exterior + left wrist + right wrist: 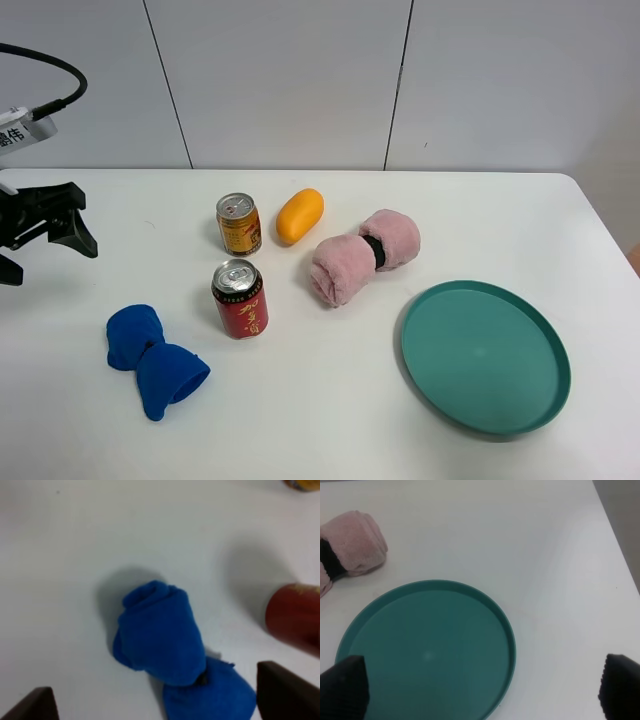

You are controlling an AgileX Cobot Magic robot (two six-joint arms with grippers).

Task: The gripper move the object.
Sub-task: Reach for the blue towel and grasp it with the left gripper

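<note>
Near the front left of the counter (560,210), the blue roll (155,360) lay on its side, close to the red can (240,298) and well apart from the green plate (485,357). We saw the left pincer (45,255) spread wide, near the roll but clear of it. The right pincer (480,690) was likewise spread and empty over the plate. We judged the roll soft, light and easily squashed, liable to sag or unroll if taken by one lobe. The pinched waist between its two lobes looked to us the surest place to close on.
</note>
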